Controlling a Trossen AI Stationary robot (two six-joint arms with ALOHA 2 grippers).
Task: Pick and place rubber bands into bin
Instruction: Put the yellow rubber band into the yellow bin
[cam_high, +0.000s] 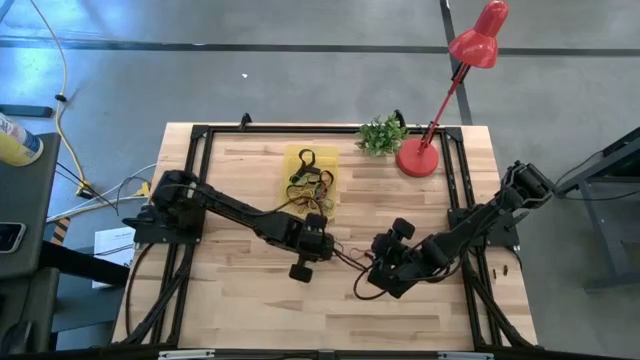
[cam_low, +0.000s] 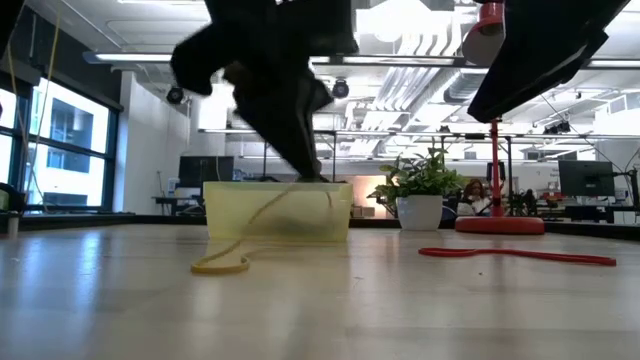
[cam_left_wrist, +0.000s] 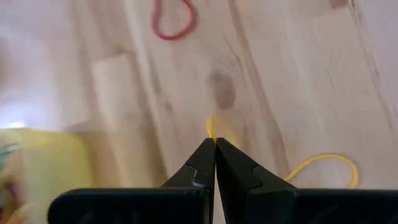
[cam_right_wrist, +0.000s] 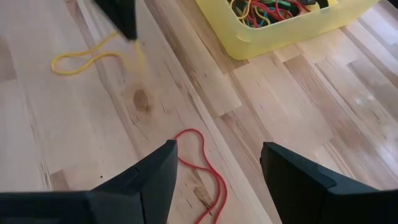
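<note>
Your right gripper (cam_right_wrist: 214, 180) sits low centre-right in the overhead frame, above the wooden table (cam_high: 420, 300); jaws spread wide, nothing between them. In its wrist frame the long thin red rubber band (cam_right_wrist: 202, 165) lies on the wood between the two fingers, running to the bottom edge. The low frame shows the same band flat on the table at right, untouched.

Your left gripper (cam_left_wrist: 215, 163) is near frame centre overhead, just below the bin. Jaws are pinched together, tips closed on the thin yellow rubber band (cam_left_wrist: 323, 165); one end rises to the fingertips, the rest loops on the wood beside them. In the low frame the band trails from the gripper tips down to a loop lying in front of the bin.

The shallow rectangular yellow plastic bin (cam_high: 297, 157) is upper centre overhead, with a tangle of black, red, green and orange bands (cam_right_wrist: 267, 11) already inside it.

Farthest back, upper right: a small green potted plant (cam_high: 381, 134) beside the round red lamp base (cam_high: 417, 158).
</note>
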